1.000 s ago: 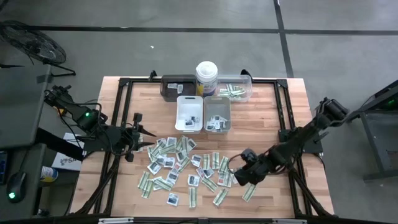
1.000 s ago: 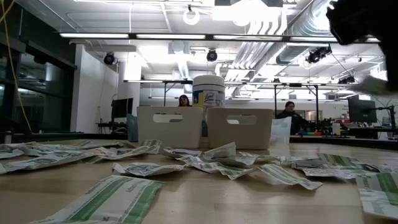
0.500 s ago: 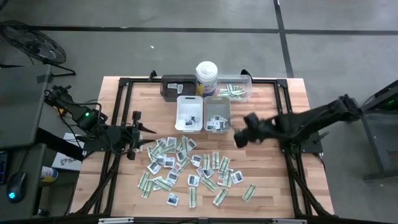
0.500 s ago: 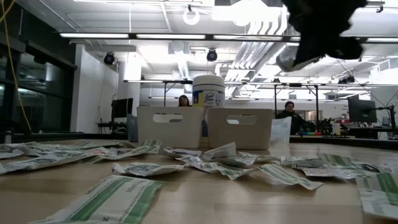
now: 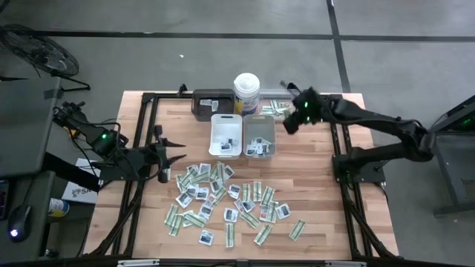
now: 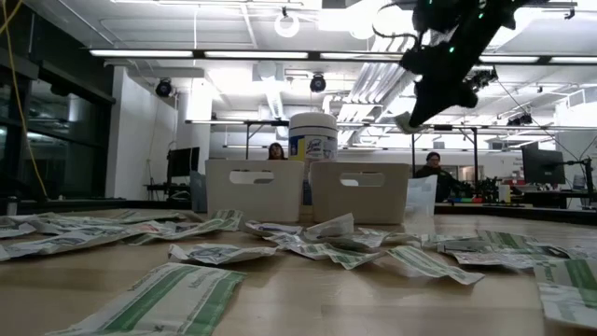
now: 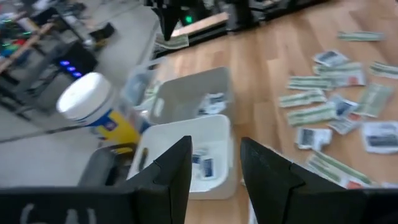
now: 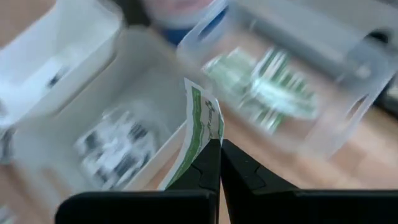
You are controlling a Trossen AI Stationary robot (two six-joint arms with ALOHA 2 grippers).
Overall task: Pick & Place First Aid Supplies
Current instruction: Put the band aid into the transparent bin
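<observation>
Your right pincer (image 8: 219, 155) is clamped on a green-and-white strip (image 8: 199, 134), held in the air above the clear tray (image 5: 291, 103) at the far edge of the tabletop (image 5: 334, 200), beside the grey tray (image 5: 259, 136); more green strips already lie in that clear tray; your left pincer (image 5: 165, 152) hangs with its fingers apart, holding nothing, near the left side of the scattered packets (image 5: 223, 200), which cover the middle of the tabletop.
</observation>
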